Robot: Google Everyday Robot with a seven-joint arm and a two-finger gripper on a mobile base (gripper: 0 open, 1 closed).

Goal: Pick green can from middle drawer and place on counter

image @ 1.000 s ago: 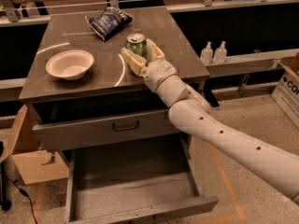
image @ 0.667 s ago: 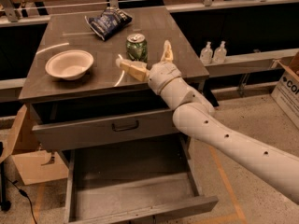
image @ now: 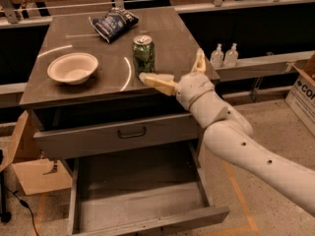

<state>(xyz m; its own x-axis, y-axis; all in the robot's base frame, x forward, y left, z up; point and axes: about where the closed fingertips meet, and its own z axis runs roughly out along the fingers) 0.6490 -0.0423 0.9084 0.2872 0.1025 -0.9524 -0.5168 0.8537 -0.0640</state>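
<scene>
The green can (image: 143,55) stands upright on the counter (image: 170,31), near its front middle. My gripper (image: 171,66) is open and empty, just in front of and to the right of the can, at the counter's front right edge. One finger (image: 156,81) lies low just in front of the can's base, and the other points up to the right. The middle drawer (image: 138,195) is pulled out below, and its grey floor is bare.
A white bowl (image: 73,68) sits on the counter's left side and a dark blue snack bag (image: 113,22) lies at the back. A shut drawer front with a dark handle (image: 132,132) is above the open drawer. Two small bottles (image: 224,56) stand behind on the right. Cardboard boxes (image: 301,93) stand on the floor at the sides.
My gripper has drawn back from the green can toward the counter's front right edge. The can stays standing on the counter.
</scene>
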